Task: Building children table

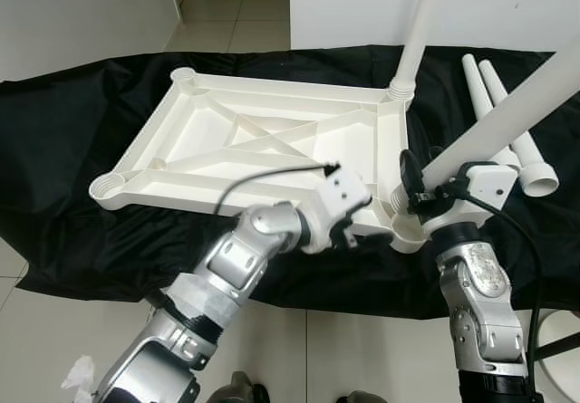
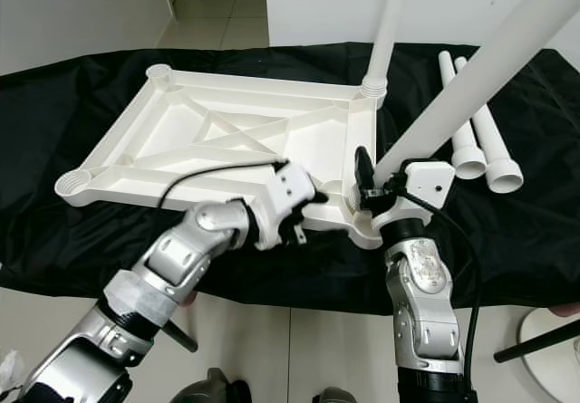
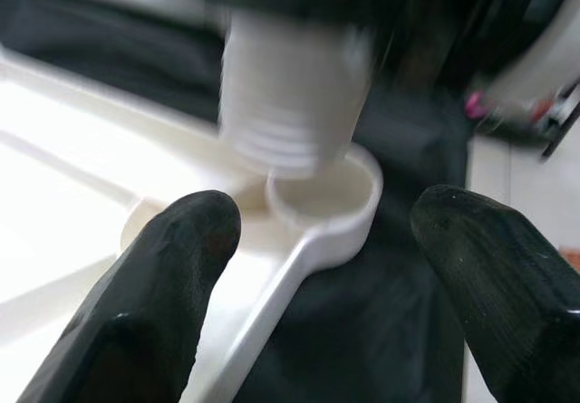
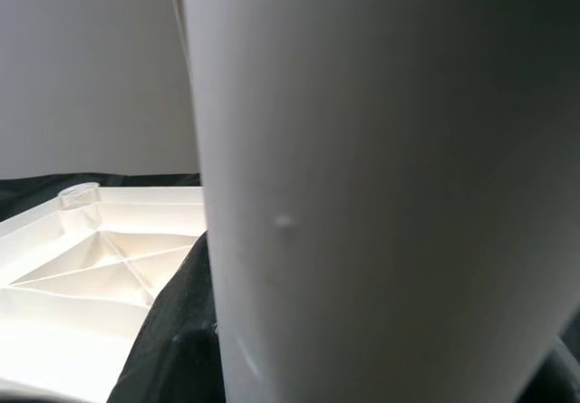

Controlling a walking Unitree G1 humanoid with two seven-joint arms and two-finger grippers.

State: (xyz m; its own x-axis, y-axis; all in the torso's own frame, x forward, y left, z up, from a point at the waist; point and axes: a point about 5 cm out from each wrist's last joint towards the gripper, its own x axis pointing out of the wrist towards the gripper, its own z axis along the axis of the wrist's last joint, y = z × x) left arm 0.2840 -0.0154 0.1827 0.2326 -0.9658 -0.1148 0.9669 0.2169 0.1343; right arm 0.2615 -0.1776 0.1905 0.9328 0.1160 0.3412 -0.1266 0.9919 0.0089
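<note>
Tabletop: the white tabletop (image 1: 263, 140) is lying upside down on a black cloth (image 1: 72, 131) spread over a table, ribs facing up and a round socket at each corner.
Fitted leg: one white leg (image 1: 412, 36) is standing upright in the far right corner socket, so that corner is judged done.
Leg in hand: a second leg (image 1: 507, 113) is being held at a slant by the right gripper (image 1: 419, 190), whose fingers are clamped around it near its lower end; its threaded tip is hovering just above the near right socket (image 3: 326, 199), not yet seated.
Left gripper: the left gripper (image 1: 344, 231) is being kept just beside that same socket, at the tabletop's near edge, with its fingers (image 3: 154, 294) spread apart and nothing between them.
Spare legs: two more legs (image 1: 507, 140) are lying side by side on the cloth, to the right of the tabletop.
Progress: roughly a quarter is done; this leg must still be seated, and both left sockets are waiting open.
</note>
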